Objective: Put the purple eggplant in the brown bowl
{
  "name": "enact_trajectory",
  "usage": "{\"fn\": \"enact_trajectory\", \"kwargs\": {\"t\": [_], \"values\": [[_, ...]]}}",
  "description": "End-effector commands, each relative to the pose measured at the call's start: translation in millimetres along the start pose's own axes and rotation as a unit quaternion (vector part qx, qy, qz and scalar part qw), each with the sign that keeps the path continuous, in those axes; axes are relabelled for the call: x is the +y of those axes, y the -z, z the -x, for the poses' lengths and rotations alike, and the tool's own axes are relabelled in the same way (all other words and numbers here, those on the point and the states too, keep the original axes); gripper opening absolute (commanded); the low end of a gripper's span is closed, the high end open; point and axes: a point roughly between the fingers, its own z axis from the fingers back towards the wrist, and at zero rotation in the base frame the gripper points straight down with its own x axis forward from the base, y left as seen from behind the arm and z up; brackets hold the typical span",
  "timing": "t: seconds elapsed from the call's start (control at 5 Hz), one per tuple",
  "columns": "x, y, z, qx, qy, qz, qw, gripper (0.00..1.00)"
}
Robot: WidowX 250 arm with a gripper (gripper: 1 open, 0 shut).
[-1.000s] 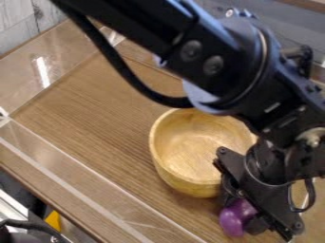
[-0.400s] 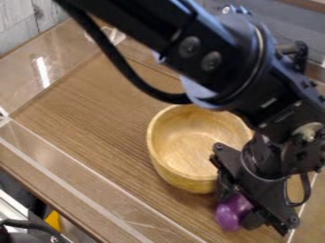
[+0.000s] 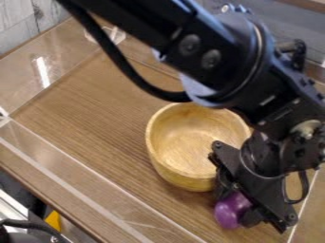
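Observation:
The purple eggplant (image 3: pixel 230 212) lies low on the wooden table, just in front of the brown bowl (image 3: pixel 193 145), close to its near rim. My gripper (image 3: pixel 244 211) points straight down over it and is shut on the eggplant; the black fingers cover its right side, so only the left part of the purple body shows. The bowl's pale inside holds nothing. The big black arm reaches in from the upper left and hides the bowl's right rim.
The wood-grain table (image 3: pixel 89 114) is framed by a clear plastic wall (image 3: pixel 51 52) at the back left and a clear strip (image 3: pixel 76 185) along the near left edge. A dark object with a yellow spot (image 3: pixel 48 224) sits at the lower left corner.
The arm head has shifted very slightly between frames; the gripper stays low and shut on the eggplant but has moved a little up and to the left in the picture.

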Motion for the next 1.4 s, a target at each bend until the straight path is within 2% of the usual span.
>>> {"fn": "enact_trajectory", "kwargs": {"t": [0.0,1.2], "values": [[8.9,5.7,1.4,0.011,-0.012,-0.007,0.9998,0.00],[22.2,8.4,3.6,0.022,-0.025,-0.016,0.9993,0.00]]}}
